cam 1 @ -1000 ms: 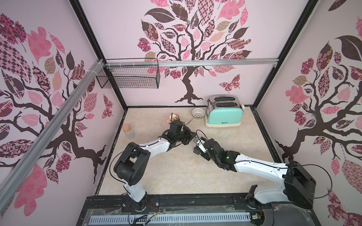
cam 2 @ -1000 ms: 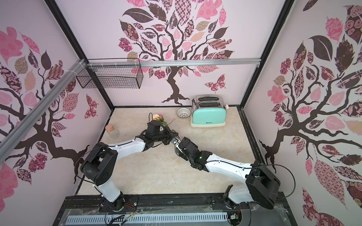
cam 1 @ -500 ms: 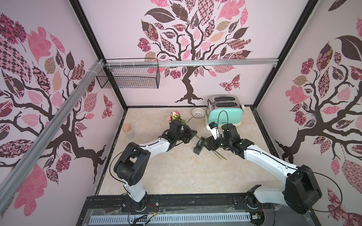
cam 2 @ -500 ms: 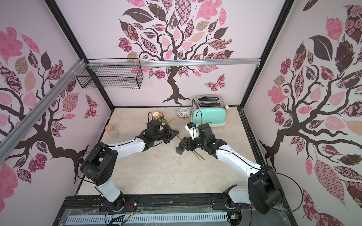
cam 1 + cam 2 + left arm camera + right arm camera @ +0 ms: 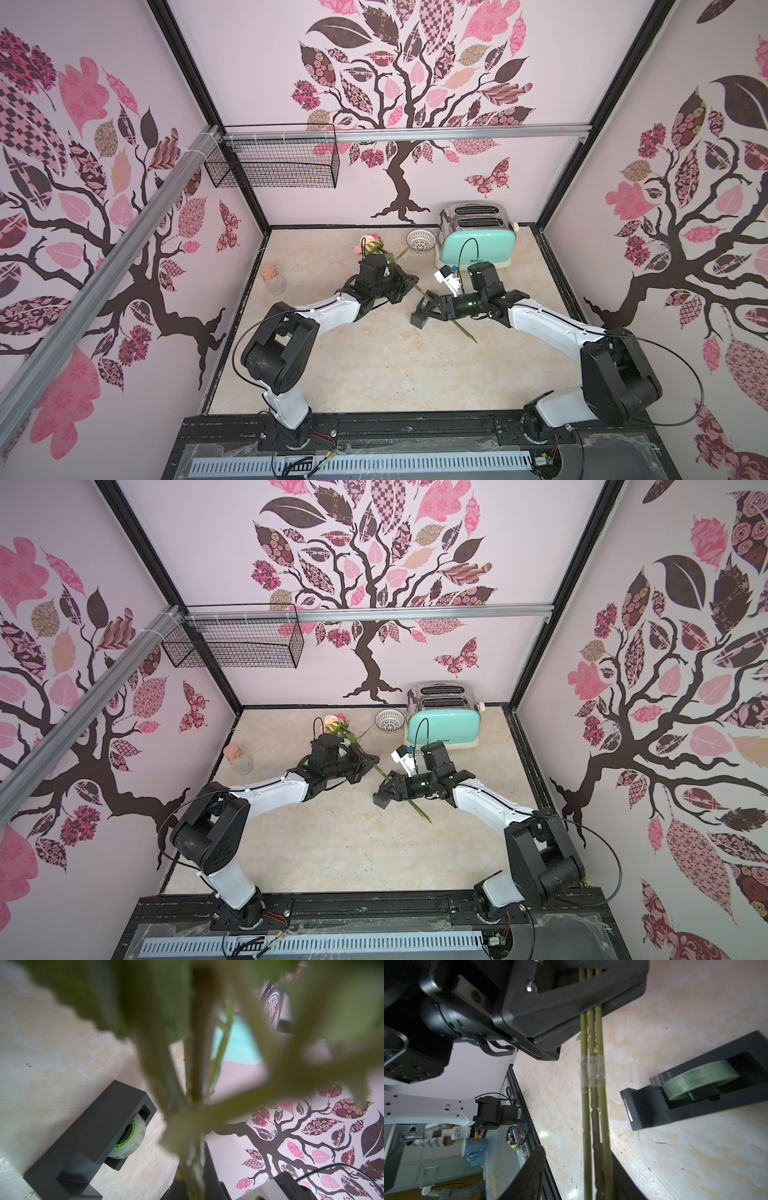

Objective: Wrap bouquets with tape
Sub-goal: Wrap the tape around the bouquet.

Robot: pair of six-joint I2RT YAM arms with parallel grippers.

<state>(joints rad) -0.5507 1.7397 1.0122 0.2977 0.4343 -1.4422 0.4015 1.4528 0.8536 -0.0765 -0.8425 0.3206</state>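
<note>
The bouquet's pink and peach roses (image 5: 370, 243) (image 5: 336, 723) lie at the back of the table. Its three green stems (image 5: 592, 1105) run forward, with a band of clear tape (image 5: 591, 1073) round them. My left gripper (image 5: 409, 282) (image 5: 372, 762) (image 5: 591, 991) is shut on the stems just above that band; blurred leaves fill its own wrist view. My right gripper (image 5: 428, 309) (image 5: 388, 791) (image 5: 576, 1150) is open and straddles the stems lower down, which lie close to one finger. The black tape dispenser (image 5: 695, 1093) (image 5: 89, 1142) sits on the table beside the stems.
A mint toaster (image 5: 478, 245) and a small white basket (image 5: 420, 241) stand at the back. A cork-stoppered glass jar (image 5: 274, 280) is at the left wall. A wire basket (image 5: 274, 166) hangs on the back-left rail. The stem ends (image 5: 473, 340) reach mid-table.
My right arm has swung back toward the toaster and turned its wrist; its jaws now straddle the stems and are starting to close. The left gripper has kept its hold and place.
</note>
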